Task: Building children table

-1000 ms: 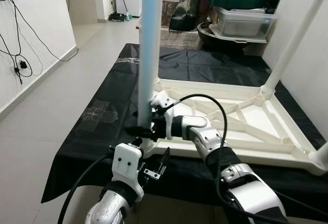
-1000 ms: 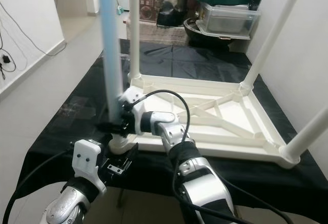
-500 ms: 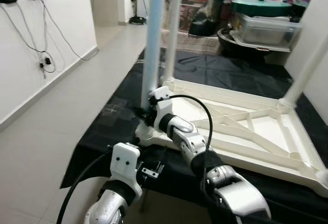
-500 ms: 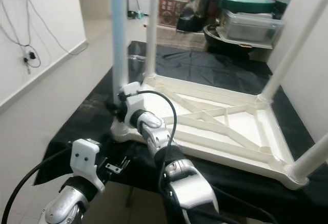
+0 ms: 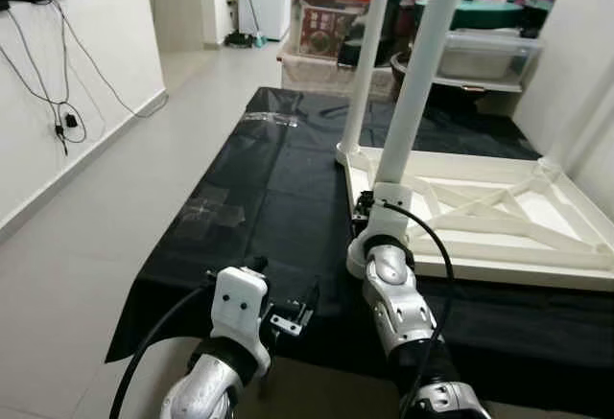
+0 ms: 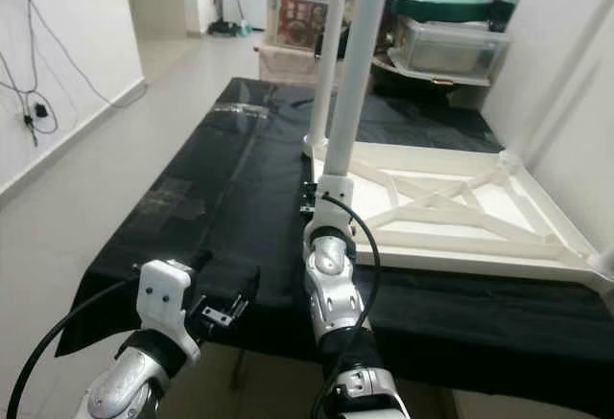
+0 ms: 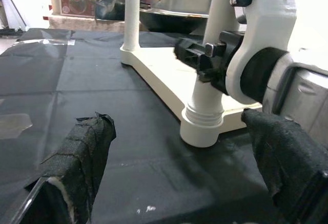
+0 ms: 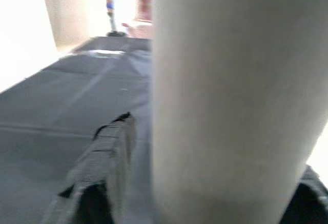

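Right tool point(image 5: 367, 210) open around near white leg point(image 5: 414, 83), which stands upright in corner of upturned white table point(image 5: 499, 210) on black tabletop point(image 5: 278, 184). Left tool point(image 7: 189, 162) spread, just short of that corner.

Upturned table point(image 5: 499, 222) on cloth point(image 5: 259, 198), bins point(image 5: 480, 45) behind

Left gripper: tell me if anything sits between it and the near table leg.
Nothing visible does. The left gripper is open above bare black cloth, facing the near table leg, which stands between the right gripper's open fingers.
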Available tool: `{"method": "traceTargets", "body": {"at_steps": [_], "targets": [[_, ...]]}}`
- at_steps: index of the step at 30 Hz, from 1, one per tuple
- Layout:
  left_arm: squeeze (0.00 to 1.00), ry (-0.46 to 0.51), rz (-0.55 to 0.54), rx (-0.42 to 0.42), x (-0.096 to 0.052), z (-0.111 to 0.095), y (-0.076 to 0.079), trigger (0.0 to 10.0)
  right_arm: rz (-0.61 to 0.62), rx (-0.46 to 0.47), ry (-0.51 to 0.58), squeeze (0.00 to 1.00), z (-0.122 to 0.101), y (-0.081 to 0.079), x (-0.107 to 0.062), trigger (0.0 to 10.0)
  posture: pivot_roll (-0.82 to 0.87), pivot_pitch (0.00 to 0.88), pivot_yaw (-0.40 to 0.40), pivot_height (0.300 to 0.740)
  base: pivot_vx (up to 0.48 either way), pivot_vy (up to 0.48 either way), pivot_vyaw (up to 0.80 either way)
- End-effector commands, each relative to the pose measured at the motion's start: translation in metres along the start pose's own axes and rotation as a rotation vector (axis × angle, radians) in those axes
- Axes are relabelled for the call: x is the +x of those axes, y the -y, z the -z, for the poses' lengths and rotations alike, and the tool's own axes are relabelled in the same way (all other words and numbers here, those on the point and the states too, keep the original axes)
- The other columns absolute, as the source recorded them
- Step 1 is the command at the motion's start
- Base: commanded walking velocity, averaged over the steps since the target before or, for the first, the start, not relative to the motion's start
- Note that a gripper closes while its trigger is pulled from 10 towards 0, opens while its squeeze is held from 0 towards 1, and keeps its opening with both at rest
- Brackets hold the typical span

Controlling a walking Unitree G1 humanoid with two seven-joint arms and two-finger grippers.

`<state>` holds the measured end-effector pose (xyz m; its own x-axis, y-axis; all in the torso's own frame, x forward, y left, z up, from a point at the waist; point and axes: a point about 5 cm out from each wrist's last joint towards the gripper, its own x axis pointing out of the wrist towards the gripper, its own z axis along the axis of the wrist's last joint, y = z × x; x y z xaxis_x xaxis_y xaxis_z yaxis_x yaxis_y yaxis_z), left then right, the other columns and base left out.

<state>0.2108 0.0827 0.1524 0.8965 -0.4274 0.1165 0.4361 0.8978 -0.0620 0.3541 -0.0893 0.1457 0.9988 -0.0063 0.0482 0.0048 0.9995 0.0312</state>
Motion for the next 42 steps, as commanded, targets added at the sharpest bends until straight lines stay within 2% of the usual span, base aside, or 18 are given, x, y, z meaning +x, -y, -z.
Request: {"method": "traceTargets", "body": {"at_steps": [1,6,8,9,10,11,15,18,22,23,24,29,33,34,35,36,38,42], "targets": [[0.00,-0.013,-0.004,0.000,-0.002,0.003,0.000,10.0,-0.158,0.079,-0.005,0.00,0.004,-0.038,-0.006,10.0,0.14,0.000,-0.104,0.740,0.000,0.000,0.00],[0.00,-0.023,-0.006,0.000,-0.006,0.005,-0.001,10.0,-0.416,0.110,-0.003,0.00,-0.004,-0.032,0.006,10.0,0.14,0.000,-0.102,0.740,0.000,0.000,0.00],[0.00,-0.026,-0.004,-0.001,-0.007,0.005,-0.001,10.0,-0.655,0.094,-0.068,0.00,-0.008,-0.028,0.010,10.0,0.14,0.000,-0.098,0.740,0.000,0.000,0.00],[0.00,-0.026,-0.004,-0.001,-0.007,0.005,-0.001,10.0,-0.655,0.094,-0.068,0.00,-0.008,-0.028,0.010,10.0,0.14,0.000,-0.098,0.740,0.000,0.000,0.00],[0.00,-0.026,-0.003,-0.001,-0.006,0.005,-0.001,10.0,-0.797,0.027,-0.122,0.00,-0.006,-0.028,0.009,10.0,0.14,0.000,-0.095,0.740,0.000,0.000,0.00],[0.00,-0.026,-0.003,-0.001,-0.006,0.005,-0.001,10.0,-0.797,0.027,-0.122,0.00,-0.006,-0.028,0.009,10.0,0.14,0.000,-0.095,0.740,0.000,0.000,0.00],[0.00,-0.021,-0.001,-0.002,-0.004,0.004,0.000,10.0,-1.152,-0.051,-0.218,0.00,-0.008,-0.025,0.003,10.0,0.15,0.000,-0.100,0.740,0.000,0.000,0.00],[0.00,-0.017,0.001,-0.003,-0.004,0.003,0.001,10.0,-1.315,-0.054,-0.218,0.00,-0.013,-0.028,0.000,10.0,0.15,0.000,-0.105,0.740,0.000,0.000,0.00],[0.00,-0.016,-0.003,-0.003,-0.004,0.003,0.002,10.0,-1.356,-0.086,-0.235,0.00,-0.011,-0.044,0.001,9.2,0.16,0.000,-0.111,0.740,0.000,0.000,0.00],[0.00,-0.016,-0.004,-0.003,-0.004,0.003,0.002,10.0,-1.386,-0.091,-0.245,0.00,-0.009,-0.048,-0.002,0.0,0.17,0.000,-0.113,0.740,0.000,0.000,0.00],[0.00,-0.016,-0.006,-0.002,-0.004,0.002,0.002,10.0,-1.382,-0.101,-0.249,0.00,-0.005,-0.052,-0.005,0.0,0.16,0.000,-0.113,0.740,0.000,0.000,0.00],[0.00,-0.015,-0.011,-0.001,-0.004,0.002,0.000,10.0,-1.181,-0.126,-0.202,0.00,-0.003,-0.054,0.003,0.0,0.16,0.000,-0.112,0.740,0.000,0.000,0.00],[0.00,-0.019,-0.014,-0.001,-0.004,0.004,-0.001,10.0,-0.570,-0.041,-0.133,0.00,-0.009,-0.025,0.030,0.0,0.14,0.000,-0.102,0.740,0.000,0.000,0.00],[0.00,-0.019,-0.014,-0.001,-0.004,0.004,-0.001,10.0,-0.570,-0.041,-0.133,0.00,-0.009,-0.025,0.030,0.0,0.14,0.000,-0.102,0.740,0.000,0.000,0.00],[0.00,-0.020,-0.011,-0.002,-0.004,0.004,-0.001,10.0,-0.329,0.000,-0.121,0.00,-0.009,-0.007,0.034,0.0,0.13,0.000,-0.097,0.740,0.000,0.000,0.00],[0.00,-0.020,-0.011,-0.002,-0.004,0.004,-0.001,10.0,-0.329,0.000,-0.121,0.00,-0.009,-0.007,0.034,0.0,0.13,0.000,-0.097,0.740,0.000,0.000,0.00],[0.00,-0.021,-0.005,-0.003,-0.002,0.005,0.000,10.0,-0.056,0.047,-0.105,0.00,-0.006,0.011,0.031,0.0,0.12,0.000,-0.093,0.740,0.000,0.000,0.00],[0.00,-0.014,0.004,-0.005,0.002,0.004,0.001,10.0,0.128,0.082,-0.050,0.00,-0.006,0.002,0.008,0.0,0.13,0.000,-0.094,0.740,0.000,0.000,0.00]]}}
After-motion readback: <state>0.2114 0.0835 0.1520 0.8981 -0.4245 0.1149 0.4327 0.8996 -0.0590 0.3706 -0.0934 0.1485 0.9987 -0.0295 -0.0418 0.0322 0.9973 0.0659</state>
